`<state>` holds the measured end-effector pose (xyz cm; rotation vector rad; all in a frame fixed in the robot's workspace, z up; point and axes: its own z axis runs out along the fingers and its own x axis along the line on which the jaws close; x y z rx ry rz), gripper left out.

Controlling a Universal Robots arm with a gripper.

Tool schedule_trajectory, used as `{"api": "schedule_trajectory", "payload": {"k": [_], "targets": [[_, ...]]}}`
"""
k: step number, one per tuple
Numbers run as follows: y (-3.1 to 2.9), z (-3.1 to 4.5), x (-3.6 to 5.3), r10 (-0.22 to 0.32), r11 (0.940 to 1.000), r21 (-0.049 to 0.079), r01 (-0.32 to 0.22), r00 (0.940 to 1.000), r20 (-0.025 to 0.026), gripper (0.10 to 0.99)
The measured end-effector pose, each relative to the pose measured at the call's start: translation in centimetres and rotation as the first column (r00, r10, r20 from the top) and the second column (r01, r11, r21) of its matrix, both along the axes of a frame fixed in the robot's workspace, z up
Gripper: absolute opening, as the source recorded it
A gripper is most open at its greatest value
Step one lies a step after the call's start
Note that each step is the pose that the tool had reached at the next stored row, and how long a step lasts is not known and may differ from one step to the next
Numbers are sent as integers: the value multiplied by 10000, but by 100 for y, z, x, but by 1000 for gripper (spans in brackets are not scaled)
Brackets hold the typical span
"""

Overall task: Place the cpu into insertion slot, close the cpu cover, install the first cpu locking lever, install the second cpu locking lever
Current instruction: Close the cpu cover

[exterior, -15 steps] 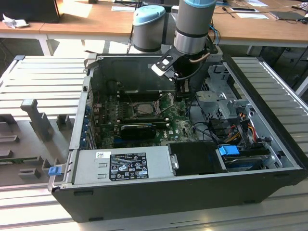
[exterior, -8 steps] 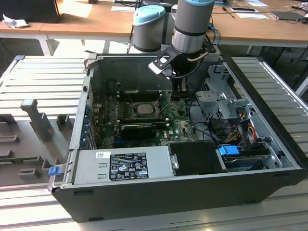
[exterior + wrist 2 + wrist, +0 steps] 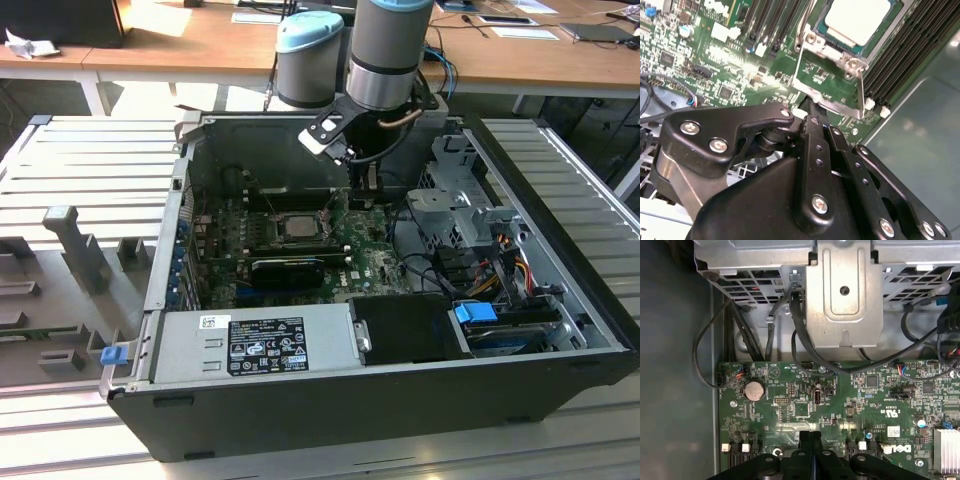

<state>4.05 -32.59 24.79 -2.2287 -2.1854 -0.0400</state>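
The pale silver-grey square cpu (image 3: 858, 19) was seen seated in the black-framed square insertion slot (image 3: 268, 230) of the green motherboard (image 3: 790, 405). The black gripper (image 3: 812, 106) was held just beside a thin metal locking lever (image 3: 860, 92), its jaws pressed together with nothing seen between them.

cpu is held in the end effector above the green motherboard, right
Not right. The cpu is not held in the end effector. It lies in the insertion slot on the green motherboard, as the second wrist view shows. The end effector is above the motherboard.
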Motion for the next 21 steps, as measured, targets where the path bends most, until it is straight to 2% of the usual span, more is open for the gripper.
{"api": "schedule_trajectory", "payload": {"k": [8,21], "targets": [[0,0,-107,0,10000,1,0,10000,17,106],[0,0,-173,1,10000,1,-1,10000,17,106]]}}
